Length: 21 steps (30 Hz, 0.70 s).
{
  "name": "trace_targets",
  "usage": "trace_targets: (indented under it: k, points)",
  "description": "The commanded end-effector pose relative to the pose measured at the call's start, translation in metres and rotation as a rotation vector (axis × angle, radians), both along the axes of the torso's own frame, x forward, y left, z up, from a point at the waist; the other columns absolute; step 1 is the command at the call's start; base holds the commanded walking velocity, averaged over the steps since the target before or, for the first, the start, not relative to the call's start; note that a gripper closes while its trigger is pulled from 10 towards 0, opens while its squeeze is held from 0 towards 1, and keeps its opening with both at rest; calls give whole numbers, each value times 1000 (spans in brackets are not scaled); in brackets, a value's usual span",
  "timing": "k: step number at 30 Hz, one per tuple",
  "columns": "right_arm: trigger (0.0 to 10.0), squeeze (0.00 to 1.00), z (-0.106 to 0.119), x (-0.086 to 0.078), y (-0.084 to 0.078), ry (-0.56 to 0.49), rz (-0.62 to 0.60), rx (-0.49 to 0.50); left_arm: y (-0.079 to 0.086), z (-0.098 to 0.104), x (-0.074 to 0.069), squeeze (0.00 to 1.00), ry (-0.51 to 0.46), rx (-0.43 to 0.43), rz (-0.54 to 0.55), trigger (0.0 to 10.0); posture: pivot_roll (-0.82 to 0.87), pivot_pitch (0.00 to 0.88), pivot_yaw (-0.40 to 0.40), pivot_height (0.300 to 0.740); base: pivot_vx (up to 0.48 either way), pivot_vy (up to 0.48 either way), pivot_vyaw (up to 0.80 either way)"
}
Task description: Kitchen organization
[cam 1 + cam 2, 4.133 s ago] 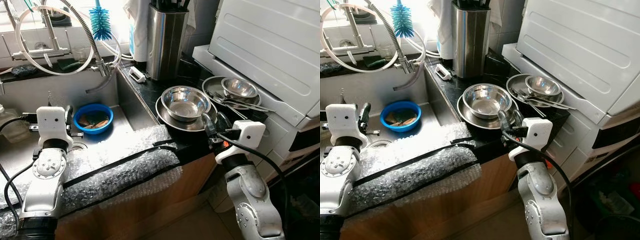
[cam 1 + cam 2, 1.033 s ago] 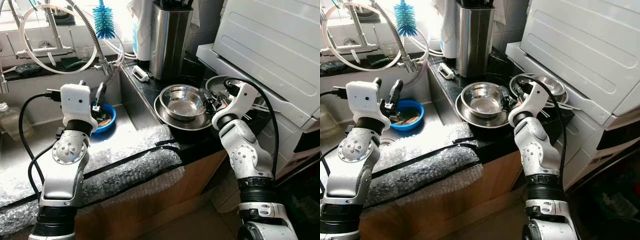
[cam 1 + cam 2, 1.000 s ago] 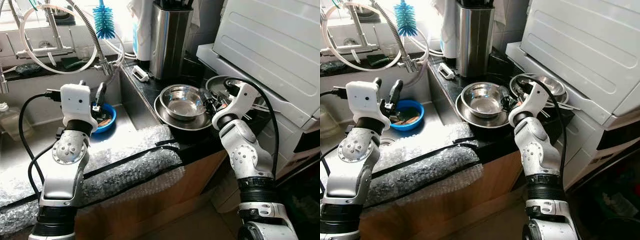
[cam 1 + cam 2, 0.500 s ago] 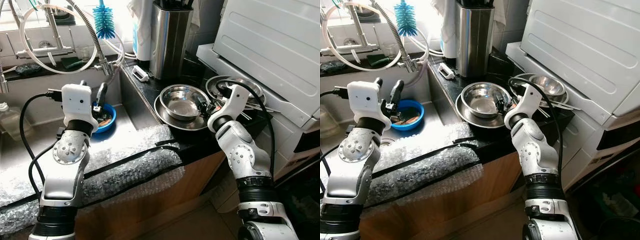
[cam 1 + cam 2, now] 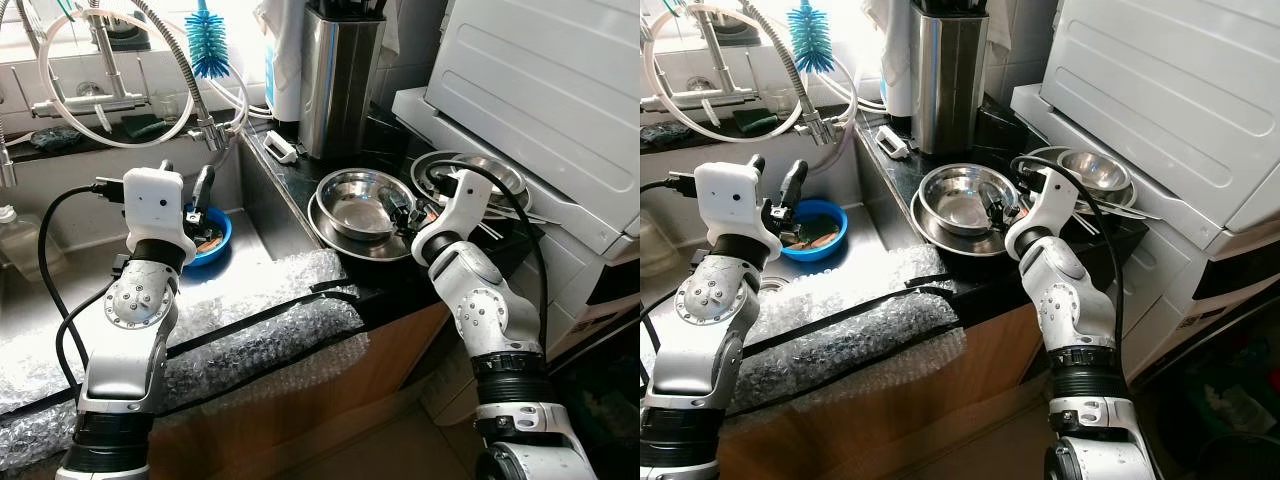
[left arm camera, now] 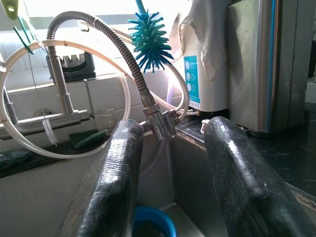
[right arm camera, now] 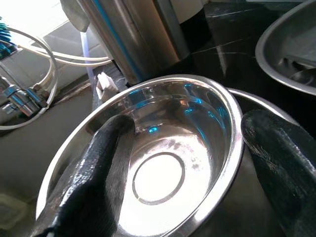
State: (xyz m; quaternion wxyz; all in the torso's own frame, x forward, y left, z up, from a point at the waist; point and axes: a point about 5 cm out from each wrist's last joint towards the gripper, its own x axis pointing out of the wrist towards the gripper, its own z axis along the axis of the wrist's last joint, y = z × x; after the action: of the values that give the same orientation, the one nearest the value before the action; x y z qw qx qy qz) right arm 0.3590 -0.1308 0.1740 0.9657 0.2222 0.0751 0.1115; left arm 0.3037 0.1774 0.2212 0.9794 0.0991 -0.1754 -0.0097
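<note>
Steel bowl (image 5: 360,197) sits nested in a wider steel plate (image 5: 345,240) on the dark bench (image 5: 300,180), just right of the sink (image 5: 60,290), in the left eye view; the right gripper (image 5: 404,208) is at its right rim, one finger inside the bowl and one outside, spread wide and not closed on it. Farther right lies a second plate (image 5: 425,170) holding a small bowl (image 5: 490,170) and cutlery, beside a white appliance (image 5: 540,90). A tall steel knife block (image 5: 340,80) stands at the far side. The left gripper (image 5: 185,195) hovers over the sink, above a blue bowl (image 5: 215,235), its fingers parted. In the right eye view, bubble wrap (image 5: 830,330) covers the near edge of the sink, and a blue bottle brush (image 5: 810,45) hangs by the coiled tap hose (image 5: 790,55). The left wrist view shows both fingers (image 6: 113,182) well apart, with the tap hose and brush beyond them. The right wrist view shows the bowl's rim passing between the two wide-set fingers (image 7: 98,168).
</note>
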Motion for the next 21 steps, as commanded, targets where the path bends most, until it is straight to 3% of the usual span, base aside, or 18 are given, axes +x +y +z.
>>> trace_targets:
  k: [1,9,21]
  points:
    - [10000,0,3,2,3,3,24,5,-4,8,-1,0,-34,31,-16,10000,-30,0,-81,740,0,0,0]
    - [10000,0,5,2,4,-2,22,22,-6,9,-1,0,-37,34,-23,10000,-26,0,-80,740,0,0,0]
    - [10000,0,11,7,-6,-9,-52,102,-10,11,-2,0,-41,52,-47,10000,-31,0,-79,740,0,0,0]
